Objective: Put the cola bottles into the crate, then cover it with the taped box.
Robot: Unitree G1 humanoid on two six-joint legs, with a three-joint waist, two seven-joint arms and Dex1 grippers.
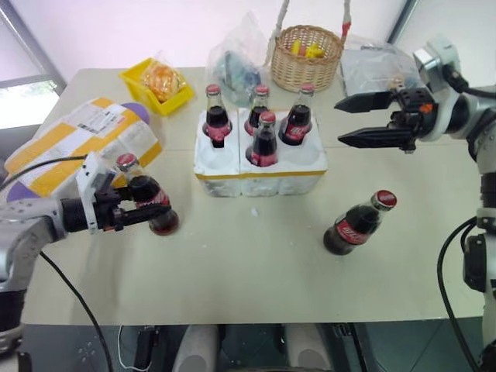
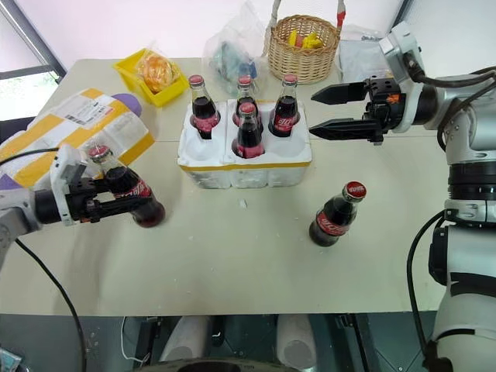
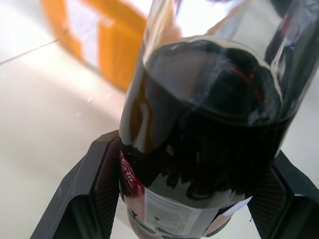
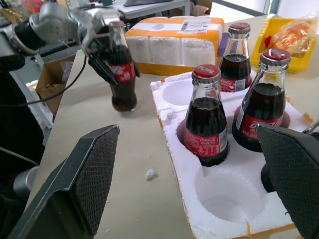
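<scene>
Two left fingers [image 3: 107,174] clamp a tilted cola bottle [image 1: 147,203].

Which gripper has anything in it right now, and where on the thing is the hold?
The left gripper grips a cola bottle around its labelled body. The right gripper is open and holds nothing.

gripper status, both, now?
Left gripper: closed on a cola bottle, tilted, by the taped box.
Right gripper: open, holding nothing, beside the crate.
</scene>
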